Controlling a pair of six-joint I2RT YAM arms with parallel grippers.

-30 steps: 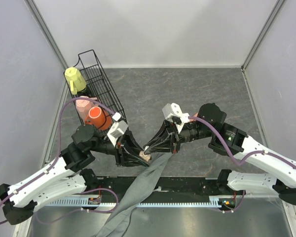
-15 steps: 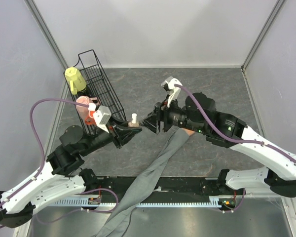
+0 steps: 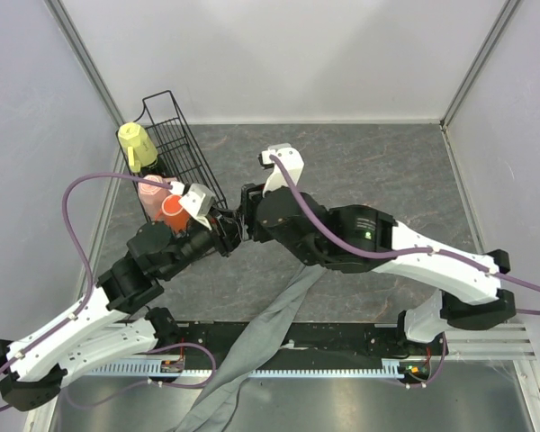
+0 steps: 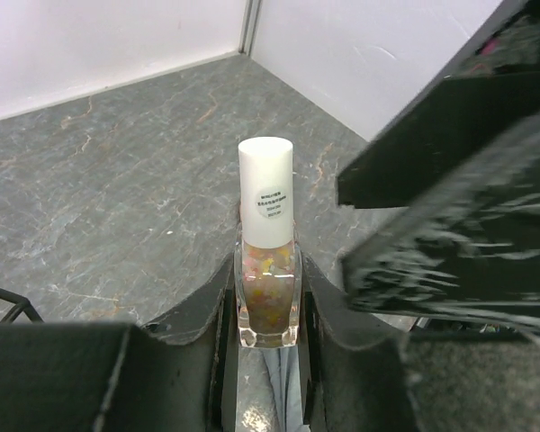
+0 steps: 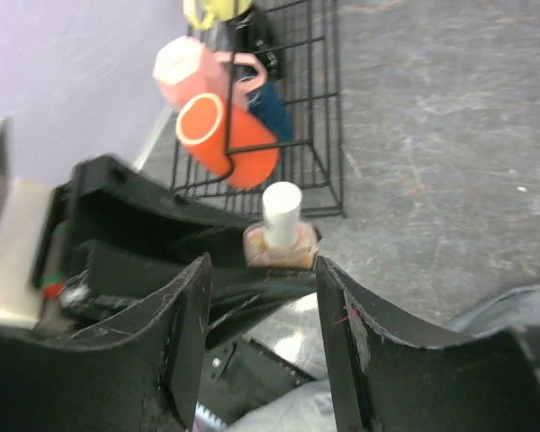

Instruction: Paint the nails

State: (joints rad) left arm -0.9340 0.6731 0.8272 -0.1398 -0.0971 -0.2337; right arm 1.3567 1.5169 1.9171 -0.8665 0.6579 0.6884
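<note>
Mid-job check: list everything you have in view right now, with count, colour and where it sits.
Nail polish bottle: one, clear with pale speckled fill and white cap, upright in the left gripper.
Wire rack: one, black, far left of the table.
Cups: five in the rack, yellow cup, black cup, pink cup, blue cup, orange cup.
Sleeve: one, grey, from under the right arm to the near edge.
Nails: none visible.
Table: one, grey marbled.
Left gripper: black, shut on the bottle.
Right gripper: black, open, facing the bottle.
</note>
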